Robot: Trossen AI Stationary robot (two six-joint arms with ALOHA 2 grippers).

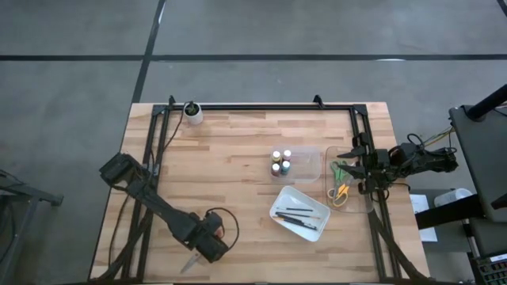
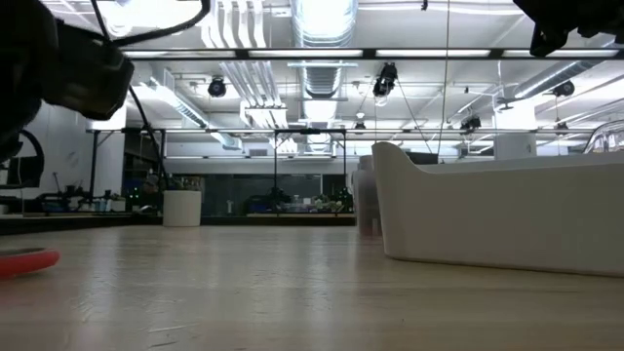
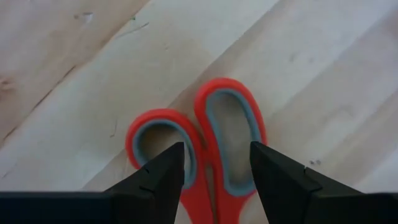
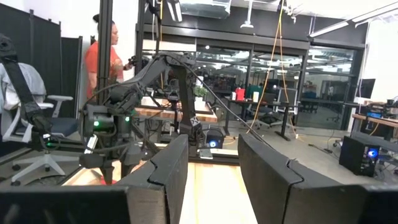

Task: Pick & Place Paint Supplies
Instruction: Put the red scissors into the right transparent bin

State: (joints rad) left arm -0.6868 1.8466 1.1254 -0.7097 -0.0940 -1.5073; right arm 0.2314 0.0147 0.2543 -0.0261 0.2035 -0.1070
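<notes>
Red-handled scissors (image 3: 227, 124) lie flat on the wooden table near its front left. Their blades (image 1: 190, 263) stick out from under my left arm, and a red loop (image 2: 24, 261) shows in the low view. My left gripper (image 3: 217, 152) points down over the two handle loops. It is open, with one finger on either side of them, and I see no touch. My right gripper (image 1: 354, 162) is open with nothing between its fingers, and it rests level at the table's right edge. Paint bottles (image 1: 281, 162) stand mid-table. Dark brushes (image 1: 299, 214) lie in a white tray.
A clear container (image 1: 348, 190) at the right holds green- and yellow-handled scissors. A second clear container (image 1: 307, 162) holds the bottles. A white cup (image 1: 192, 112) stands at the far left. The white tray (image 2: 507, 214) lies right of centre. A black frame (image 1: 261, 106) borders the table.
</notes>
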